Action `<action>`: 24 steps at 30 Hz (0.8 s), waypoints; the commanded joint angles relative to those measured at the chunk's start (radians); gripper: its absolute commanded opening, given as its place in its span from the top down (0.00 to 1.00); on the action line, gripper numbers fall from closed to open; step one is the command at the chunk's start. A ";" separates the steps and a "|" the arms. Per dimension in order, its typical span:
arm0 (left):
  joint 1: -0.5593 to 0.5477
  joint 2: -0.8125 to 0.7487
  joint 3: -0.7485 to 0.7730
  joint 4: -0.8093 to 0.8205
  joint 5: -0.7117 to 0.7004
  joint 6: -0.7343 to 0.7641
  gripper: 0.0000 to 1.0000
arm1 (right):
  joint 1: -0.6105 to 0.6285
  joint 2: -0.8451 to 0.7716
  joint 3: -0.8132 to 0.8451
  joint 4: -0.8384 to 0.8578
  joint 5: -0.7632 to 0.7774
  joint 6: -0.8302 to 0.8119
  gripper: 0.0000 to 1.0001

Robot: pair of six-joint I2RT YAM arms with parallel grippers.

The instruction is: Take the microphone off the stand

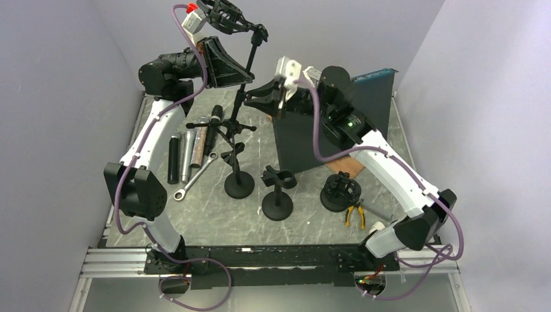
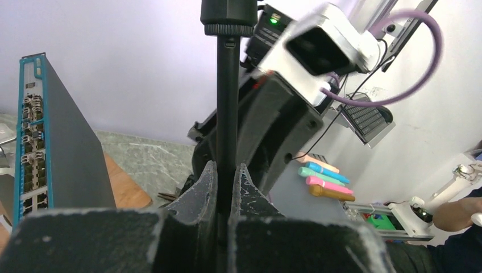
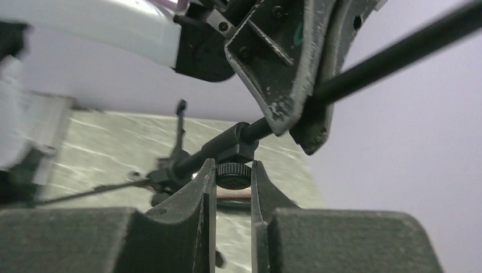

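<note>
Two grips: left hand (image 2: pixel 227 173) pinches the smooth black stand pole (image 2: pixel 227 102), right hand (image 3: pixel 232 165) its ribbed knob (image 3: pixel 234 177).

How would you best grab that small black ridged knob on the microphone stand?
Pinch the small black ridged knob by its round rim, one finger each side, coming from the open side below the thin black pole. The ribbed rim gives flat fingers purchase, and the joint blocks the other side. The right gripper is shut on it this way.
</note>
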 commanded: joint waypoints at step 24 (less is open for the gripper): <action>0.159 -0.137 0.088 -0.526 -0.109 0.652 1.00 | -0.145 -0.300 -0.296 0.220 0.504 -0.010 0.00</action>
